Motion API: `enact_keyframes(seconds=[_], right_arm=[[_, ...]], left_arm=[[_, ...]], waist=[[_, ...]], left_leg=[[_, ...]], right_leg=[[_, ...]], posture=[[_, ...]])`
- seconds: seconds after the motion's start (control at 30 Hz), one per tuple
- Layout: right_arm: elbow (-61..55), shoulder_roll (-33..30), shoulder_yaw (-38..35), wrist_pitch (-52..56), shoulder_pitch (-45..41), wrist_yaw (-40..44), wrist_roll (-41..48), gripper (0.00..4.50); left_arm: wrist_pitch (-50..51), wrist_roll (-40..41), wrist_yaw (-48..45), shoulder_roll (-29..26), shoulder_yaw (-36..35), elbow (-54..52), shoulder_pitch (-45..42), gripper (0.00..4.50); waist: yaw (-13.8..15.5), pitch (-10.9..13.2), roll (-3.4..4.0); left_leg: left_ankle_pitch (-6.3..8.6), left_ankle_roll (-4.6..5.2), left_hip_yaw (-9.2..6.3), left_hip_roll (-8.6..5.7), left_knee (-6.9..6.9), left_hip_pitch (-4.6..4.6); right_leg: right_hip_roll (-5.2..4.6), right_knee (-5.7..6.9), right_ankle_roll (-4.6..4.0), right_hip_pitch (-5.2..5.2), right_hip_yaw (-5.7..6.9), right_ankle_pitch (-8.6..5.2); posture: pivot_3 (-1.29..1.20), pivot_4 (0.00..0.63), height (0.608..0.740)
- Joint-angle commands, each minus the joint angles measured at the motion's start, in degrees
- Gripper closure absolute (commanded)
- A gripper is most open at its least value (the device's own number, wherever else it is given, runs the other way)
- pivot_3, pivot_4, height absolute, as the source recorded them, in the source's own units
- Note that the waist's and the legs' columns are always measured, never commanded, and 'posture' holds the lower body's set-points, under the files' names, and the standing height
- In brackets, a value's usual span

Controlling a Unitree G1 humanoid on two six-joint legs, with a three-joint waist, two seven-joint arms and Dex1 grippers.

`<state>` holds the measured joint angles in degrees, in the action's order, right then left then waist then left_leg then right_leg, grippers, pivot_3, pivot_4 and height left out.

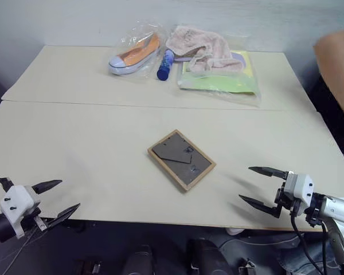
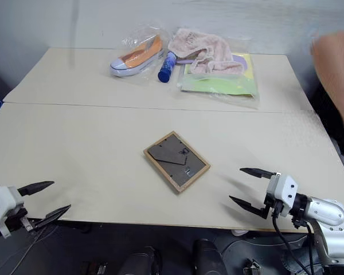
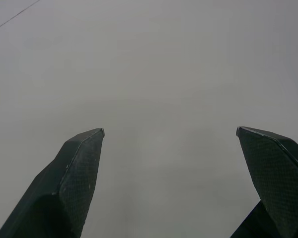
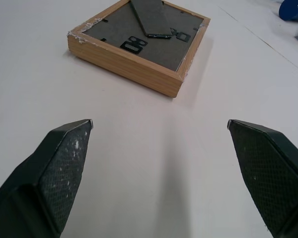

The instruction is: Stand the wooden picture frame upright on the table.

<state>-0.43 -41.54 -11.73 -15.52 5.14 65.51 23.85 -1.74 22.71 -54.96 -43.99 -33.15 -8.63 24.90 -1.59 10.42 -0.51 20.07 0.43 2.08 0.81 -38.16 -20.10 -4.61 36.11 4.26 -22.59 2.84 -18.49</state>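
The wooden picture frame (image 1: 181,160) lies flat, face down, near the middle of the table (image 1: 92,149), its dark grey backing board and stand flap facing up. In the right wrist view the frame (image 4: 139,44) lies a short way ahead of the fingertips. My right gripper (image 1: 262,185) hovers open at the table's near right edge, pointing toward the frame, with nothing between its fingers. At the near left corner my left gripper (image 1: 62,197) is open and empty too, well apart from the frame; its fingers (image 3: 74,173) hang over bare tabletop.
At the far side of the table lie a bagged orange-and-white shoe (image 1: 135,54), a blue bottle (image 1: 165,65), a pink cloth (image 1: 198,47) and a green-yellow packet (image 1: 221,77). A person's arm (image 1: 338,63) shows at the right edge. A seam (image 1: 103,104) crosses the tabletop.
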Motion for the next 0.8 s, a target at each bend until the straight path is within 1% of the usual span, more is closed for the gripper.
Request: enact_keyframes(seconds=[0.03, 0.1, 0.13, 0.2, 0.27, 0.3, 0.33, 0.37, 0.4, 0.47, 0.57, 0.6, 0.63, 0.73, 0.8], right_arm=[[0.2, 0.8, -0.2, -0.6, -1.8, -0.4, 0.4, 0.01], [0.1, 1.2, 1.5, 1.6, -5.1, -0.9, 0.4, 0.01], [0.6, 1.2, 2.8, 3.6, -7.4, -1.2, -0.1, 0.18], [3.1, 1.6, 5.1, 4.6, -12.7, -2.2, -2.9, 0.58], [7.4, 2.7, 8.0, 5.7, -18.9, -3.5, -6.3, 1.22], [10.1, 3.6, 9.3, 4.7, -21.9, -4.5, -8.3, 1.61], [12.8, 4.3, 10.9, 4.9, -24.7, -4.9, -10.2, 2.06], [15.0, 4.9, 11.9, 4.3, -26.9, -5.3, -11.8, 2.23], [17.6, 5.8, 13.0, 3.6, -29.1, -5.7, -13.1, 2.64], [21.6, 7.0, 14.9, 2.3, -32.3, -5.2, -14.9, 3.31], [27.5, 9.6, 17.3, -1.3, -36.2, -6.0, -18.0, 4.30], [28.7, 10.3, 17.6, -2.3, -36.9, -6.1, -18.4, 4.50], [28.7, 10.9, 18.2, -1.9, -37.1, -5.2, -18.2, 4.50], [28.4, 11.6, 18.9, -1.6, -37.0, -4.0, -17.8, 4.50], [24.3, 11.3, 19.3, -0.7, -34.9, -2.6, -16.8, 4.50]], left_arm=[[5.0, 2.9, 1.6, -0.4, 0.0, -3.7, -1.8, 0.00], [10.7, 5.2, 3.3, -0.9, 2.1, -7.1, -4.5, 0.00], [13.1, 5.2, 4.1, -1.2, 4.4, -9.0, -6.4, 0.00], [16.8, 4.1, 6.0, -1.1, 9.6, -12.1, -10.8, 0.39], [20.3, 1.4, 9.2, 0.3, 16.3, -13.4, -16.6, 0.85], [23.1, 0.4, 10.9, 1.0, 19.5, -13.4, -19.2, 1.21], [23.6, -1.3, 12.3, 2.4, 22.6, -12.7, -22.0, 1.61], [24.5, -2.3, 13.5, 3.4, 24.8, -12.1, -23.9, 1.75], [25.9, -3.4, 14.5, 4.4, 27.4, -11.3, -26.1, 2.11], [27.0, -6.1, 16.5, 6.4, 31.1, -9.1, -29.8, 2.71], [30.3, -7.4, 16.3, 8.6, 36.2, -6.7, -33.9, 3.60], [30.9, -7.5, 16.1, 9.0, 37.2, -6.3, -34.8, 3.89], [30.8, -8.0, 16.4, 10.0, 38.2, -5.7, -36.0, 4.20], [31.0, -8.8, 16.9, 11.4, 39.1, -4.6, -37.5, 4.20], [31.2, -9.7, 17.4, 12.1, 39.9, -3.1, -38.9, 4.20]], waist=[[0.0, 0.0, 0.00], [0.0, 0.0, 0.00], [0.0, 0.0, 0.01], [0.0, 0.0, 0.03], [0.0, 0.0, 0.05], [0.0, 0.0, 0.05], [0.0, 0.0, 0.05], [0.0, 0.0, 0.08], [0.0, 0.0, 0.08], [0.0, 0.0, 0.08], [0.0, 0.0, 0.08], [0.0, 0.0, 0.08], [0.0, 0.0, 0.08], [0.0, 0.0, 0.08], [0.1, 0.0, 0.08]], left_leg=[[0.00, 0.00, 0.00, 0.00, 0.00, 0.00], [0.00, 0.01, -0.01, 0.00, -0.02, 0.01], [-0.01, 0.02, -0.01, 0.00, -0.02, 0.02], [-0.03, 0.01, -0.02, 0.00, -0.04, 0.04], [-0.10, -0.12, -0.02, -0.01, -0.02, 0.05], [-0.13, -0.16, -0.01, -0.03, -0.04, 0.02], [-0.16, -0.20, -0.01, -0.03, -0.04, -0.01], [-0.17, -0.22, -0.01, -0.03, -0.03, -0.01], [-0.18, -0.22, 0.02, -0.03, -0.03, -0.03], [-0.20, -0.21, 0.03, -0.03, -0.10, -0.12], [-0.21, -0.19, 0.06, -0.04, -0.19, -0.16], [-0.22, -0.18, 0.08, -0.04, -0.21, -0.17], [-0.22, -0.18, 0.07, -0.04, -0.26, -0.16], [-0.22, -0.18, 0.04, -0.02, -0.37, -0.20], [-0.22, -0.18, 0.03, -0.02, -0.40, -0.21]], right_leg=[[0.00, 0.00, 0.00, 0.00, 0.00, 0.00], [0.00, 0.03, 0.01, 0.01, 0.01, 0.01], [0.00, 0.04, 0.01, 0.02, 0.00, 0.03], [-0.01, 0.08, 0.01, 0.03, 0.00, 0.05], [0.00, 0.06, 0.01, 0.04, 0.00, 0.06], [0.01, 0.07, 0.03, 0.01, 0.00, 0.07], [0.05, 0.07, 0.04, -0.02, 0.02, 0.07], [0.07, 0.07, 0.04, -0.03, 0.02, 0.07], [0.09, 0.10, 0.04, -0.03, 0.02, 0.07], [0.13, 0.33, 0.05, -0.10, 0.06, 0.07], [0.15, 0.39, 0.07, -0.13, 0.05, 0.08], [0.14, 0.41, 0.07, -0.13, 0.04, 0.08], [0.15, 0.43, 0.07, -0.13, 0.04, 0.08], [0.14, 0.46, 0.07, -0.12, 0.05, 0.08], [0.14, 0.47, 0.08, -0.12, 0.05, 0.08]], posture=[[0.00, 0.150, 0.740], [0.00, 0.150, 0.740], [0.00, 0.150, 0.740], [0.00, 0.150, 0.740], [0.00, 0.150, 0.740], [0.00, 0.150, 0.740], [0.00, 0.150, 0.740], [0.00, 0.150, 0.740], [0.00, 0.150, 0.740], [0.00, 0.150, 0.740], [0.00, 0.150, 0.740], [0.00, 0.150, 0.740], [0.00, 0.150, 0.740], [0.00, 0.150, 0.740], [0.00, 0.150, 0.740]])
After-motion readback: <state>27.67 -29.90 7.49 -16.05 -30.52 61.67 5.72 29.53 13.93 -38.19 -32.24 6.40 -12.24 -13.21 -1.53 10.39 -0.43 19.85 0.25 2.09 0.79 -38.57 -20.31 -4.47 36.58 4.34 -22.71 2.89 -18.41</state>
